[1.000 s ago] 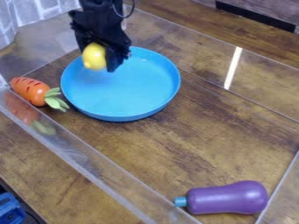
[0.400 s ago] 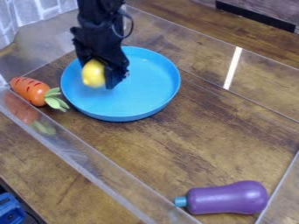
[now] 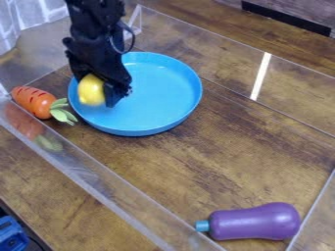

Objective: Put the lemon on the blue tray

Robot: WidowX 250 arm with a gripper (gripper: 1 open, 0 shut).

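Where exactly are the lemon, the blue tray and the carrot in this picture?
lemon (image 3: 90, 92): camera view, its yellow side showing in the gripper.
blue tray (image 3: 164, 93): camera view, bare blue floor.
carrot (image 3: 33, 99): camera view, orange body.

The single black robot arm reaches down from the top left of the view, its dark wrist section upright with a loop of cable at its side. The black two-fingered gripper (image 3: 92, 91) points steeply downward, tipped a little off vertical. Its jaws are clamped, a finger on either side of a small smooth bright-yellow oval toy lemon (image 3: 89, 92), the fruit sitting pinched between them. The fingertips (image 3: 116, 94) sit low, close above the left part of a large round bright-blue plastic tray (image 3: 164, 98); whether they touch it cannot be told.
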